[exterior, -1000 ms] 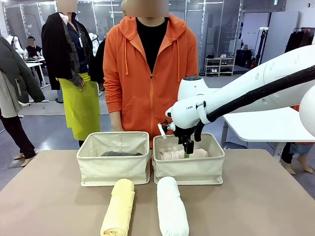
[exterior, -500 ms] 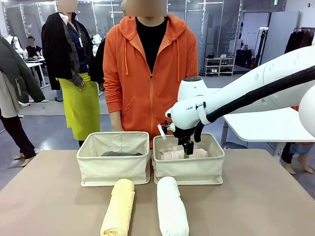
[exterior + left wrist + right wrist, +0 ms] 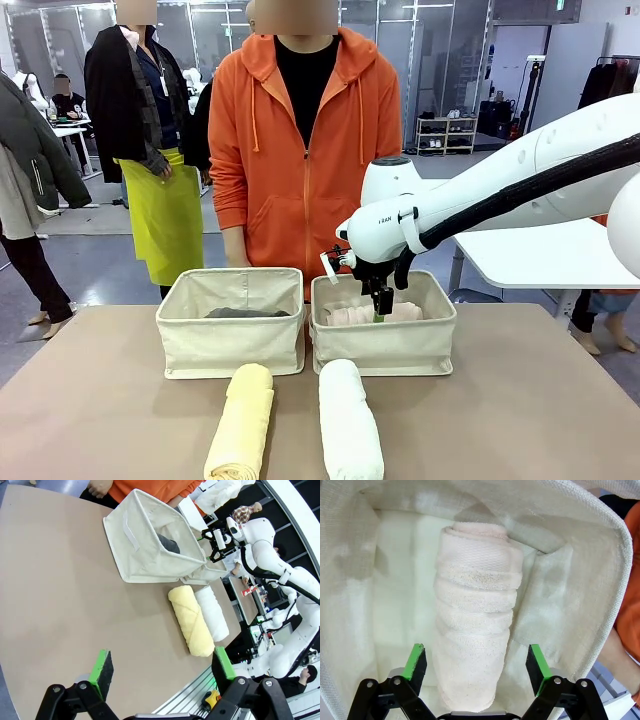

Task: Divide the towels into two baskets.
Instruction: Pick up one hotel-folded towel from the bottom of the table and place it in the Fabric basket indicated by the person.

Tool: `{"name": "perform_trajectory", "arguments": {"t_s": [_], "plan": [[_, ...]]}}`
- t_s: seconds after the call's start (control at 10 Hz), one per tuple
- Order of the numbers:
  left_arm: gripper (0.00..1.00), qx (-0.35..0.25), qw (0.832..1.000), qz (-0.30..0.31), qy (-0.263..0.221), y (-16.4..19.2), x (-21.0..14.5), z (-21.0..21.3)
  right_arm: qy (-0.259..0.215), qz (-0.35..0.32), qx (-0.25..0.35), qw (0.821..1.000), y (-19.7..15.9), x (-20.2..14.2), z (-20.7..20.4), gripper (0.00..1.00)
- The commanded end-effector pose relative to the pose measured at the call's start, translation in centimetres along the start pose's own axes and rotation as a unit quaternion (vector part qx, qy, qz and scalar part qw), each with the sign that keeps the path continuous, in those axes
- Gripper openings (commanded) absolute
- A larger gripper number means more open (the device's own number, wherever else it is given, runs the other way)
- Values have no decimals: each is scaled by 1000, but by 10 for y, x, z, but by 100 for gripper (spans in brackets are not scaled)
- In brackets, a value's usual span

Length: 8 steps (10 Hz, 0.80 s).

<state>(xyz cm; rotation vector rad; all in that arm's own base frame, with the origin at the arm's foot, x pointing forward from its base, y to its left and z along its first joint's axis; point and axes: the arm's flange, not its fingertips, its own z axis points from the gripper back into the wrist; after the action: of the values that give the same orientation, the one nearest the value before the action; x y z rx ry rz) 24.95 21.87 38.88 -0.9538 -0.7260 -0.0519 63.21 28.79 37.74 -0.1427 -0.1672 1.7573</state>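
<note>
Two beige baskets stand side by side at the far edge: the left basket (image 3: 231, 320) holds a dark grey towel (image 3: 245, 313), the right basket (image 3: 384, 338) holds a pale pink towel (image 3: 350, 315). My right gripper (image 3: 381, 312) hangs open inside the right basket, its green pads straddling the pink towel (image 3: 476, 620) without touching it. A pale yellow towel (image 3: 243, 420) and a white towel (image 3: 349, 418) lie on the table in front of the baskets. My left gripper (image 3: 161, 666) is open over bare table, well away from the yellow towel (image 3: 190, 620) and the white towel (image 3: 212, 612).
A person in an orange hoodie (image 3: 305, 150) stands right behind the baskets, hands low at the far edge. The brown table (image 3: 100, 400) has free room on both sides of the towels. Other people stand farther back on the left.
</note>
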Motion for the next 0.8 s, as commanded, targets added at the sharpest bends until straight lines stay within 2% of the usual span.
{"name": "perform_trajectory", "arguments": {"t_s": [0.0, 0.2, 0.5, 0.7], "plan": [[100, -6, 1000, -3, -6, -2, 0, 3, 1, 4, 0, 1000, 1, 0, 0, 100], [100, -6, 1000, -3, -6, -2, 0, 3, 0, 0, 0, 1000, 0, 0, 0, 100], [100, -6, 1000, -3, -6, -2, 0, 3, 1, -32, -19, 999, 32, -11, 79, 100], [100, -6, 1000, -3, -6, -2, 0, 3, -45, -102, 32, 993, 61, -38, 126, 100]]}}
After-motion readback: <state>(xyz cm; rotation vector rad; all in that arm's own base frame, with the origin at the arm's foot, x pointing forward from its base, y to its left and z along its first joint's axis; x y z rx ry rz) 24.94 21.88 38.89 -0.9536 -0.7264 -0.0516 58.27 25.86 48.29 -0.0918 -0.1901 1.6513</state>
